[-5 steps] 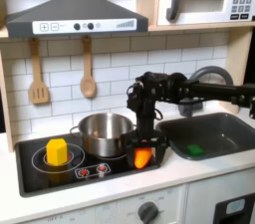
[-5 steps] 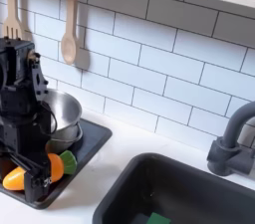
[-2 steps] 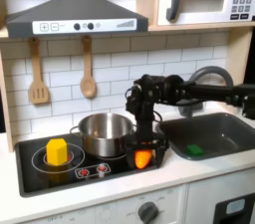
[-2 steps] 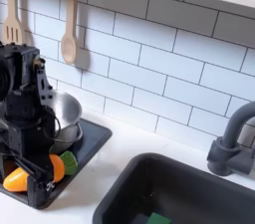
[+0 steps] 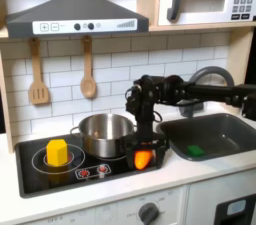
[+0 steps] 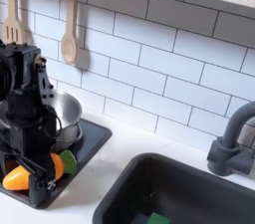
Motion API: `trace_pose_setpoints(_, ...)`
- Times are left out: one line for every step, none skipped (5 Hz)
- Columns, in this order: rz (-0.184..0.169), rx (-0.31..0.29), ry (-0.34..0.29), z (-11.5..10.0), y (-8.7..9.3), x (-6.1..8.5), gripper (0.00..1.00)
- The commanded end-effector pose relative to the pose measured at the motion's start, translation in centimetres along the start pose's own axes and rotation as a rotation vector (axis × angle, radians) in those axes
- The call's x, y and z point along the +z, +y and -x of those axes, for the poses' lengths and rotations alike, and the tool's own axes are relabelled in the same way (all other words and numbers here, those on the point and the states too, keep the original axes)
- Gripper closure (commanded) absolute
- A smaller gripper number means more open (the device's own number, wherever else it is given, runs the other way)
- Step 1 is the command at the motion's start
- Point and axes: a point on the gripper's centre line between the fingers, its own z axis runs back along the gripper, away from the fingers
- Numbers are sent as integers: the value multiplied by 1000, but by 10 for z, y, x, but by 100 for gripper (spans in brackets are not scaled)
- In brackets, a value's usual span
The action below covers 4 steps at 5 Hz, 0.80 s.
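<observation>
Jaws of the black gripper point straight down at the front right corner of the toy stove and close around an orange carrot-like toy, which sits at the cooktop's surface; whether it rests there or is lifted clear cannot be told. In the second exterior view the gripper covers the middle of the orange toy, whose orange ends show either side of the fingers, with a green leafy tip just beside it toward the second exterior view's right.

Just behind the gripper, on the back right burner, stands a shiny silver pot, upright and close to the arm. On the left burner, well apart from the gripper, sits a yellow block-shaped toy.

Right of the stove in the first exterior view, a dark sink is set into the white surface, with a small green thing lying in its basin and a grey faucet at its back.

Farthest back, on the white tiled wall, hang a wooden spatula and a wooden spoon.
</observation>
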Motion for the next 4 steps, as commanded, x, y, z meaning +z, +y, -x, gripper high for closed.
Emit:
trace_pose_setpoints(5, 4, 1, -1, -1, -1, 0)
trace_pose_setpoints(7, 18, -2, -2, 1, -1, 0)
trace_pose_setpoints(2, 24, 6, -4, 2, -3, 0)
trace_pose_setpoints(-8, 34, -8, -4, 1, 1, 0)
